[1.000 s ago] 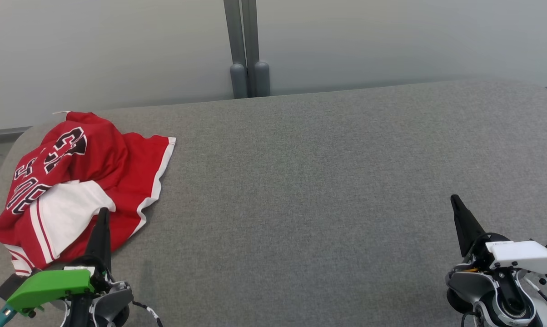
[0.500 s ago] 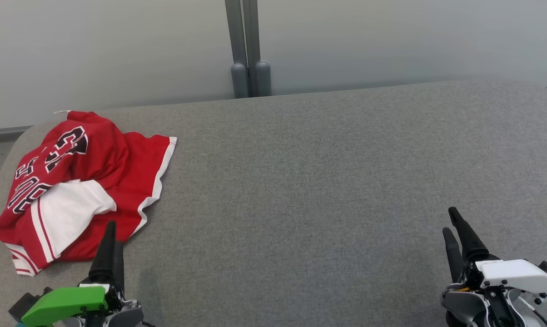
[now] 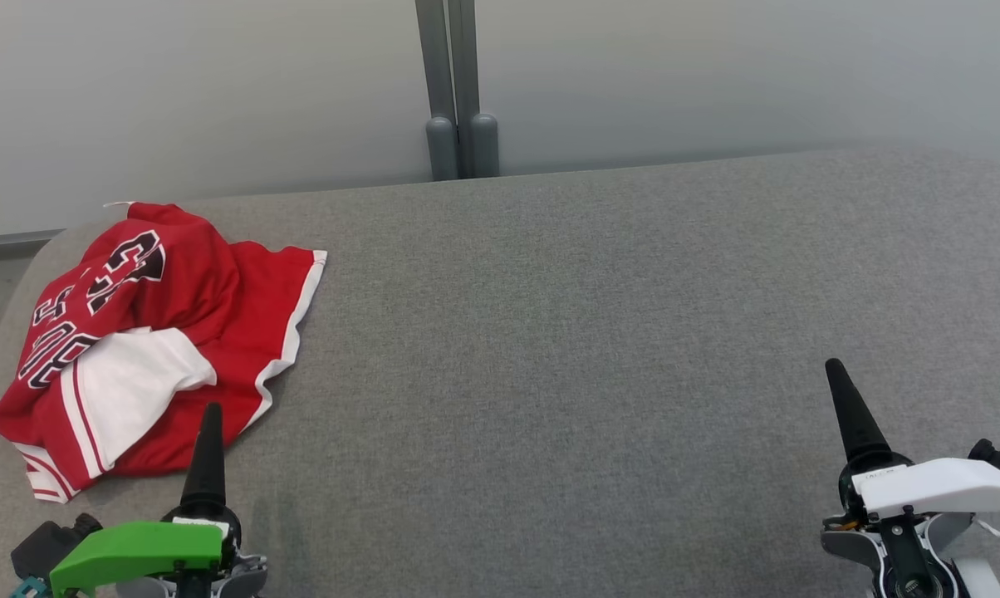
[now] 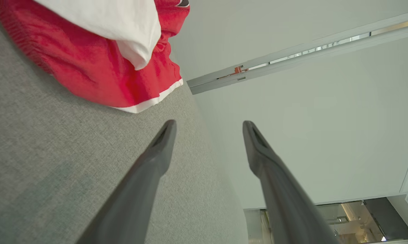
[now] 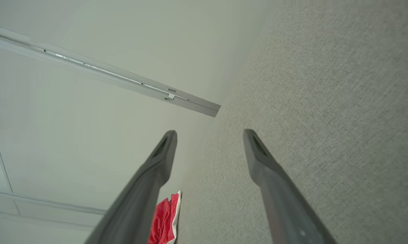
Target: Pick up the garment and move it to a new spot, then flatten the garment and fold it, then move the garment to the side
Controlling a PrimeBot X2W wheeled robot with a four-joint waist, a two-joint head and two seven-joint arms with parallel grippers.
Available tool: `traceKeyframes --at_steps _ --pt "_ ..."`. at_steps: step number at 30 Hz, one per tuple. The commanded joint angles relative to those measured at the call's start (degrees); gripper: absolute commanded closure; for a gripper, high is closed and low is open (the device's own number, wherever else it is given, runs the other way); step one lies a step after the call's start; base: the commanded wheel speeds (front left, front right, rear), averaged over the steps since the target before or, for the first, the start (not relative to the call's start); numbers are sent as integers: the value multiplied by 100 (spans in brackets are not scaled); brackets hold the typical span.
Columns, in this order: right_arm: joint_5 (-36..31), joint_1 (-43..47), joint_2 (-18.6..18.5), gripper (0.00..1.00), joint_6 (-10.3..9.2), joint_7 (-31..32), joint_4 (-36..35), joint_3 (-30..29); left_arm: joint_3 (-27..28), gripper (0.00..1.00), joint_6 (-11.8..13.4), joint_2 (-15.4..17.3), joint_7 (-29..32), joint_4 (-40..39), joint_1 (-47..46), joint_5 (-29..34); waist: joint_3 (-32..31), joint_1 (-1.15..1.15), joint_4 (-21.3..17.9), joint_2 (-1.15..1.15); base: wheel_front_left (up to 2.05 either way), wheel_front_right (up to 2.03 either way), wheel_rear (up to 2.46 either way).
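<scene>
Left hand (image 4: pixel 209 123), right hand (image 5: pixel 209 133) opened; one garment (image 3: pixel 218 316) crumpled.

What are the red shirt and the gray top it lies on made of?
The red shirt looks like thin, soft sports cloth, maybe polyester: it crumples and folds. The gray top seems covered in matte woven fabric: a fine speckled weave shows.

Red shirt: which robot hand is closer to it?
Left. The left gripper sits open just short of the red shirt's near edge, not touching. The right gripper is open far across the grey cushion.
</scene>
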Motion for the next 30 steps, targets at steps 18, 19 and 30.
traceKeyframes --at_steps 18,19,30 --pt "-2325 58 -224 0 3 -432 -403 149 -230 0 187 50 -425 -326 123 2599 -18 0 18 0 0 0 0" --pt "-2404 57 -233 0 3 -450 -407 154 -235 0 193 51 -441 -341 126 2699 -18 0 21 0 0 0 0" --pt "-3258 104 -299 0 4 -654 -348 231 -357 0 197 128 -646 -383 232 3719 -53 0 53 0 0 0 0"
